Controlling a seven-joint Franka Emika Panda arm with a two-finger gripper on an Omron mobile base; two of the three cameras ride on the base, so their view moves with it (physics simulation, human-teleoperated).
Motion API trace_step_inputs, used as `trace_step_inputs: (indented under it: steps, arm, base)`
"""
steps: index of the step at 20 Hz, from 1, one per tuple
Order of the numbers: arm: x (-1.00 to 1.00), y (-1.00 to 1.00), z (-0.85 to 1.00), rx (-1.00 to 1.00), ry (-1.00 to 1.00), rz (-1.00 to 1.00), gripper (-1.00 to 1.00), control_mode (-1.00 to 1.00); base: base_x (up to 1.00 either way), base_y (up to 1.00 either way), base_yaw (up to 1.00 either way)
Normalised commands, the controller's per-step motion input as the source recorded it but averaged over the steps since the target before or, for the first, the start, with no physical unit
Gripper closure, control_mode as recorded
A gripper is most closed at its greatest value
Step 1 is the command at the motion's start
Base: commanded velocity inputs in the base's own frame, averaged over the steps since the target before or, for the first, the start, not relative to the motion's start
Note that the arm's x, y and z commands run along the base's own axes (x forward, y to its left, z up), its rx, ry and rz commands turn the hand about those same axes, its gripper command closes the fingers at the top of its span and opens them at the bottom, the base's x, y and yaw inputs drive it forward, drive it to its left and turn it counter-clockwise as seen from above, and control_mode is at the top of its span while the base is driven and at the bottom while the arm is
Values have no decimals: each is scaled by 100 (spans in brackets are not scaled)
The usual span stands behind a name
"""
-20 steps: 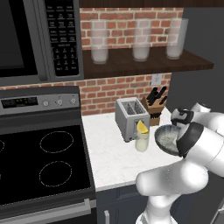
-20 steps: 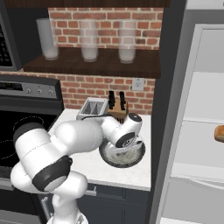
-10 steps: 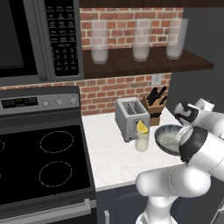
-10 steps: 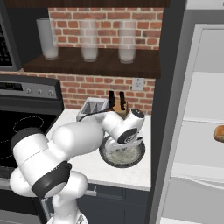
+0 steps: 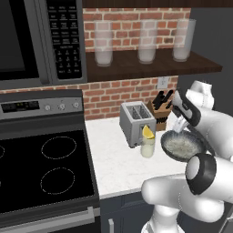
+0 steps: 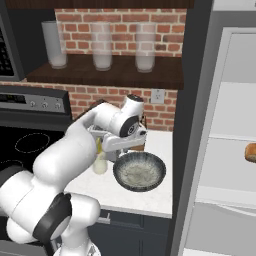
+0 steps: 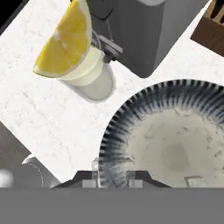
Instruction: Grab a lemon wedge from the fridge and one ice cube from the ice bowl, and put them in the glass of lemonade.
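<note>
The glass of lemonade [image 7: 92,81] stands in front of the toaster, with the lemon wedge [image 7: 65,46] perched on its rim. It also shows as glass of lemonade [image 5: 147,146], with the lemon wedge [image 5: 148,132] on top, and as glass of lemonade [image 6: 101,163]. The ice bowl [image 7: 131,127], dark and speckled, lies right beside it, a clear ice cube [image 7: 194,180] on its pale floor. My gripper [image 7: 111,173] hangs over the bowl's near rim, shut on a faint clear ice cube. Seen from the base, the gripper [image 5: 179,127] [image 6: 119,149] points down between the ice bowl [image 5: 183,145] [image 6: 140,171] and the glass.
A silver toaster [image 5: 136,122] and a knife block [image 5: 160,109] stand at the back of the white counter [image 5: 116,164]. The black stove [image 5: 41,168] lies to the left. The open fridge [image 6: 225,150] stands to the right with an orange-brown lump [image 6: 250,151] on a shelf.
My hand has risen out of the ice bowl and shifted toward the glass, jaws staying shut. Bowl and glass have not moved.
</note>
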Motion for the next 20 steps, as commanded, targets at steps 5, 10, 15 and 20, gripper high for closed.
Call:
trace_step_inputs:
  steps: [5, 10, 15, 20]
  arm:
    - [-9, 89, 21, -3, 1, 7, 100, -100]
    - [9, 50, 5, 0, -3, 0, 100, -100]
    - [25, 12, 6, 0, -2, -9, 100, -100]
    - [17, 0, 0, 0, 0, -12, 100, -100]
  base:
    - [0, 0, 0]
    - [0, 0, 0]
    - [0, 0, 0]
    - [0, 0, 0]
